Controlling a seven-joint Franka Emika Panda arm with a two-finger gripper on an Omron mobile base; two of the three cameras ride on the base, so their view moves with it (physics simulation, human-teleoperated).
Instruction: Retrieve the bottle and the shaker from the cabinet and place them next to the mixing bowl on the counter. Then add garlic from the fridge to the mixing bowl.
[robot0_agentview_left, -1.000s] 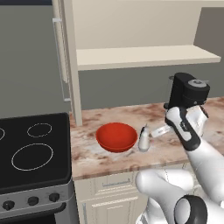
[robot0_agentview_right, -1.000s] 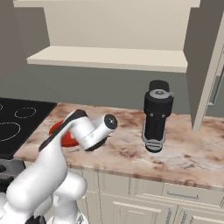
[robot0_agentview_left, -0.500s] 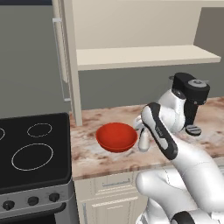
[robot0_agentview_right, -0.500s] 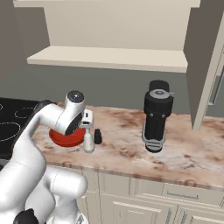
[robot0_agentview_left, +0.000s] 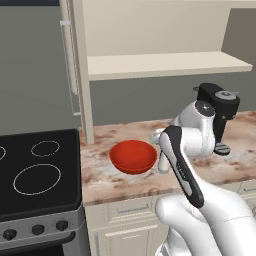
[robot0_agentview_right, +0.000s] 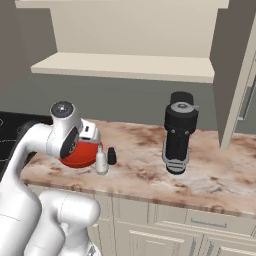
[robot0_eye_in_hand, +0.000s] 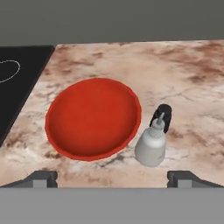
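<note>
The red mixing bowl (robot0_eye_in_hand: 93, 117) (robot0_agentview_left: 133, 156) sits on the marble counter (robot0_eye_in_hand: 188, 74) beside the stovetop. The whitish bottle (robot0_eye_in_hand: 151, 144) (robot0_agentview_right: 101, 161) stands upright against the bowl's right rim. The small black shaker (robot0_eye_in_hand: 164, 114) (robot0_agentview_right: 112, 155) stands just behind the bottle. My gripper (robot0_eye_in_hand: 113, 178) hovers above the counter's front edge, looking down on the bowl, open with nothing between its fingertips (robot0_eye_in_hand: 41, 178). In the right base view my arm hides part of the bowl (robot0_agentview_right: 82, 156). The cabinet shelf (robot0_agentview_left: 165, 65) (robot0_agentview_right: 125, 66) hangs bare above. The garlic is out of view.
A black coffee machine (robot0_agentview_right: 179, 132) (robot0_agentview_left: 220, 110) stands on the counter to the right. The black stovetop (robot0_agentview_left: 35, 170) borders the bowl on the left. An open cabinet door (robot0_agentview_right: 240, 75) juts out at the far right. Cream drawers (robot0_agentview_right: 165, 215) run below the counter.
My arm has swung left from the coffee machine side and now hangs over the bowl's front edge. Bottle, shaker and bowl have stayed put. The gripper stays open.
</note>
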